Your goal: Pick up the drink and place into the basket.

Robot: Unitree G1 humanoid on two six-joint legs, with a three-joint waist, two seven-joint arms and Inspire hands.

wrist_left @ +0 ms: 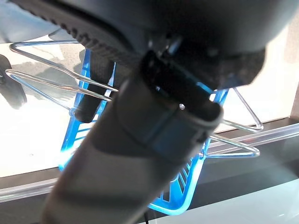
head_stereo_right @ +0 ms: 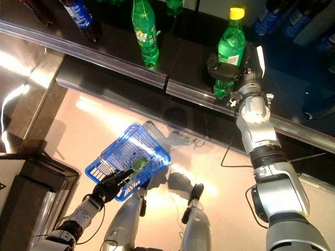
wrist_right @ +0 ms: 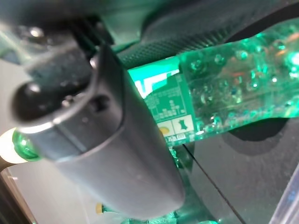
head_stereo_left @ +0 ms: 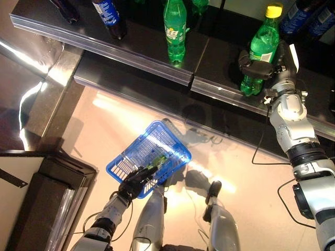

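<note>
A green drink bottle [head_stereo_left: 263, 42] with a yellow cap stands upright on the dark shelf [head_stereo_left: 220, 57] at the right. My right hand [head_stereo_left: 259, 69] is curled round its lower body; the right wrist view shows the thumb [wrist_right: 117, 154] pressed against the bottle [wrist_right: 224, 102]. Low over the floor at the lower left hangs a blue plastic basket [head_stereo_left: 180, 146]. My left hand [head_stereo_left: 133, 184] grips its wire handle [wrist_left: 42, 79]. A small green item [head_stereo_left: 159, 159] lies inside the basket.
A second green bottle [head_stereo_left: 175, 29] stands on the shelf's middle, and a dark bottle with a blue label [head_stereo_left: 110, 15] further left. More dark bottles [head_stereo_left: 301, 15] stand behind the right hand. The shelf has a raised clear front rail [head_stereo_left: 157, 70]. A dark cabinet [head_stereo_left: 36, 198] stands at the lower left.
</note>
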